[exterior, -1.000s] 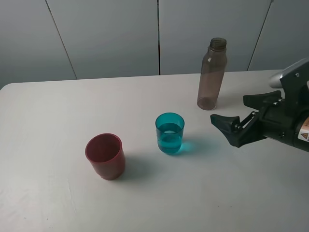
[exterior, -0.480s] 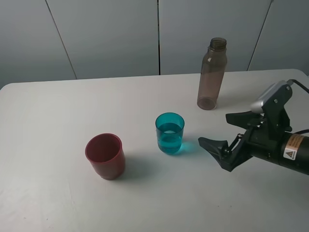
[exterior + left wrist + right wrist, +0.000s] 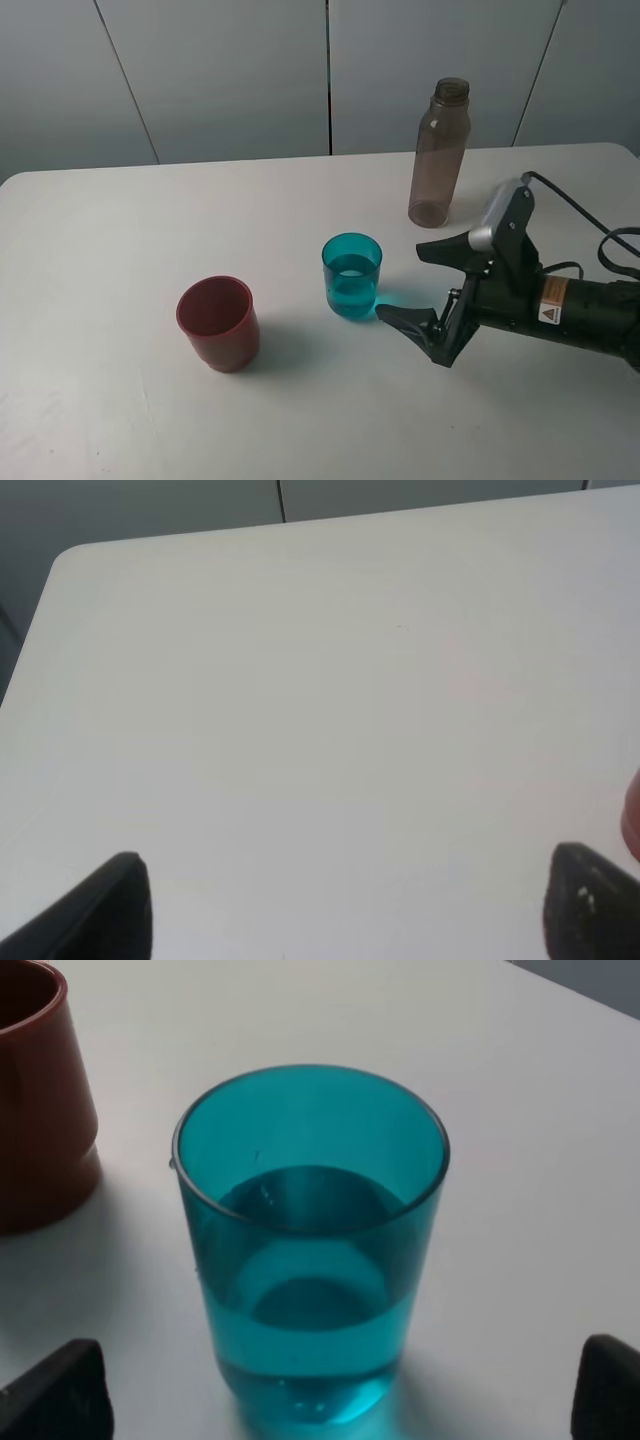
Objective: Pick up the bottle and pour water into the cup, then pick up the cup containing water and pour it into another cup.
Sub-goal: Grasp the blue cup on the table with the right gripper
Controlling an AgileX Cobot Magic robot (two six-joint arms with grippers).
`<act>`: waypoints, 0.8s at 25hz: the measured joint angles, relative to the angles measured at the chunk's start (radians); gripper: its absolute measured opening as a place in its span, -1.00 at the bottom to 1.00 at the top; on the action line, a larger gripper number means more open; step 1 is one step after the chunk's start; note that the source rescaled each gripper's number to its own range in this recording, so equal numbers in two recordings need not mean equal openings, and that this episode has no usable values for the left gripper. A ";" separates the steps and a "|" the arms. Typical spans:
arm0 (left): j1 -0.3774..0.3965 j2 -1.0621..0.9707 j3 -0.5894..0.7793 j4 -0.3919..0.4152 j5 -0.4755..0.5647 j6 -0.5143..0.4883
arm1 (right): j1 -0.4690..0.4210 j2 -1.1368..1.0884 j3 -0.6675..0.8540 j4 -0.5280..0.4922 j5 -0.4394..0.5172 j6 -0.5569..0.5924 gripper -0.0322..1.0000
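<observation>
Right wrist: right gripper (image 3: 404, 282) is gaping empty before filled teal cup (image 3: 312, 1250); cup pickup is starting, I judge. Next: advance, close.

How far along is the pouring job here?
Done: the teal cup holds water, and the bottle stands upright on the table. In hand: the right gripper is open beside the teal cup, not gripping. Left: lift it and pour into the red cup.

The right gripper (image 3: 400, 281) has black tapered fingers (image 3: 405, 318). Its black arm (image 3: 590, 322) carries a silver-grey housing (image 3: 497, 212) and a yellow warning-triangle label (image 3: 549, 313). A black cable (image 3: 560, 191) runs from it.
</observation>
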 joint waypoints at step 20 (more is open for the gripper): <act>0.000 0.000 0.000 0.000 0.000 0.000 | 0.002 0.192 -0.241 -0.167 -0.010 0.057 0.99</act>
